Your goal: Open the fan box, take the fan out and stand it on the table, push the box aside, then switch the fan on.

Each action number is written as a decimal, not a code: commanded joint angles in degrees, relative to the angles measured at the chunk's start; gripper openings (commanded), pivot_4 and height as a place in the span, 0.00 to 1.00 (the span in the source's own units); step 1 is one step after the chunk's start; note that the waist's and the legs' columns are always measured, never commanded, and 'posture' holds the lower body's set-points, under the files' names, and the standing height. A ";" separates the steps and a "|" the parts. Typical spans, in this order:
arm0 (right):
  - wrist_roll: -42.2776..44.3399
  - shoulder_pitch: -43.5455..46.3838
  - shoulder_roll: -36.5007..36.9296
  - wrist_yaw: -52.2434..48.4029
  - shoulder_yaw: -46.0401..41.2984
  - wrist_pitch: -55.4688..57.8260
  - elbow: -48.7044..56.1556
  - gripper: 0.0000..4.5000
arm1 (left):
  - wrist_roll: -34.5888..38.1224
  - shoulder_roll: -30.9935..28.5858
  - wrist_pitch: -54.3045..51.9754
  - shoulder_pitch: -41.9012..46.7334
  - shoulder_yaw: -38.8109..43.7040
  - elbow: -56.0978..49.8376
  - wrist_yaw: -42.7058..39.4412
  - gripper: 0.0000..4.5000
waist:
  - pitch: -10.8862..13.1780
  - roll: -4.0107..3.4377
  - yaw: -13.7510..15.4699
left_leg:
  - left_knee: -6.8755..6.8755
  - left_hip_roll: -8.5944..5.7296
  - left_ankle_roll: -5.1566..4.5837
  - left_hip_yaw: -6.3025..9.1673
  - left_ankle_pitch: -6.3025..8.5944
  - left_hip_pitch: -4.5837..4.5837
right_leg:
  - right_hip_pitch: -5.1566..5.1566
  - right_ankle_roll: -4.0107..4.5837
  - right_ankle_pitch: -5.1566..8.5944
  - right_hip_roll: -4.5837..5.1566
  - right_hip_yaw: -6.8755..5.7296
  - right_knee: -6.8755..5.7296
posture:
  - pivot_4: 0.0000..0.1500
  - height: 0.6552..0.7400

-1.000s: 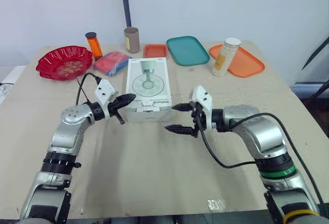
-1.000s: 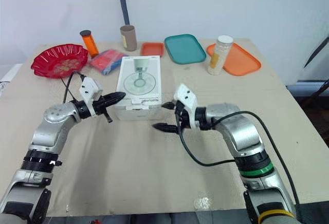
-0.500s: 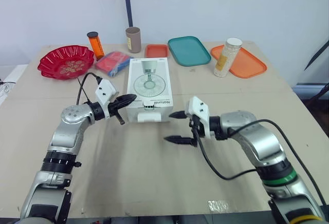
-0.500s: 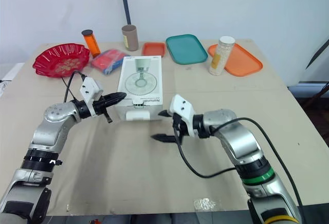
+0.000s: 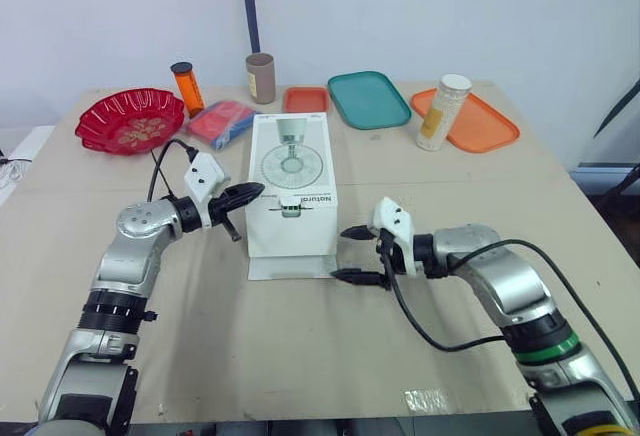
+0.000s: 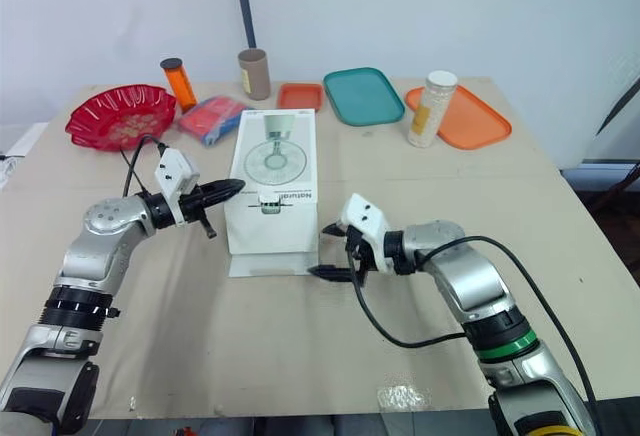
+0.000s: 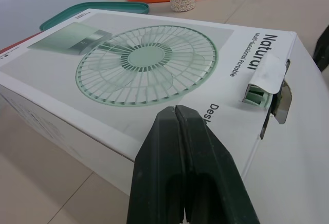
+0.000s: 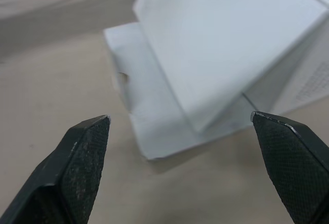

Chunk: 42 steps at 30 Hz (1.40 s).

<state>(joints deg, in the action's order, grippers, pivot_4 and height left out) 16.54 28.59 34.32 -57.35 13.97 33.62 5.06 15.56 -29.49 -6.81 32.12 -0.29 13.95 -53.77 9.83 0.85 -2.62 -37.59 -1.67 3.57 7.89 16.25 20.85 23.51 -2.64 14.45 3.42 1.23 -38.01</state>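
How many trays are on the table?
3, all along the far edge: a small orange tray just behind the fan box, a teal tray to its right, and a larger orange tray farthest right, with a white-capped bottle beside it. None looks hidden.

Head eyes face 12 o'clock, down over the beige desk (image 5: 300, 356). Both close wrist cameras share the white cardboard box (image 7: 149, 59).

The fan box (image 5: 290, 181) lies mid-frame on the table (image 5: 300, 356), with its flap (image 5: 292, 268) flat just below it. Across the upper frame, left to right, are a bowl (image 5: 130, 121), bottle (image 5: 184, 87), packet (image 5: 220, 121), tube (image 5: 260, 77), small tray (image 5: 304, 99) and larger tray (image 5: 367, 99). A jar (image 5: 442, 112) stands beside the rightmost tray (image 5: 490, 128).
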 commanded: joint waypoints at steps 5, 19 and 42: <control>0.64 1.53 -1.94 -1.80 -0.17 -2.37 -0.03 1.00 | -0.02 -3.87 1.20 0.40 0.64 -0.35 -4.47 0.02 | 0.00 0.00 -0.01 | 0.00 0.00 -0.07 0.01 0.04 0.03 | 0.03 0.00 0.00 0.00 0.00 -0.02 | 1.00 1.00; 17.96 0.77 -3.25 -7.87 -7.89 3.16 11.16 1.00 | -1.86 -2.66 4.25 3.94 -0.42 4.06 -5.15 0.02 | 0.00 0.00 0.00 | -0.01 -0.01 -0.20 0.07 0.11 0.03 | 0.01 0.00 0.00 0.01 -0.04 -0.01 | 1.00 1.00; 6.71 9.21 -11.81 6.60 -5.18 0.02 -3.30 1.00 | 4.30 -1.10 -2.23 1.76 4.51 -5.29 0.76 0.02 | -0.01 -0.01 -0.10 | -0.03 -0.09 0.09 0.04 -0.05 0.38 | 0.42 0.02 -0.02 0.08 -0.01 -0.16 | 1.00 1.00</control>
<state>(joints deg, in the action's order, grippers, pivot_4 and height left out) 23.38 37.63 22.02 -50.87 9.04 33.80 0.72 20.13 -30.45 -9.31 34.07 4.55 10.35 -52.90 9.82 0.84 -2.71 -37.63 -1.76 3.66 7.92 16.20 21.23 23.93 -2.62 14.42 3.50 1.22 -38.17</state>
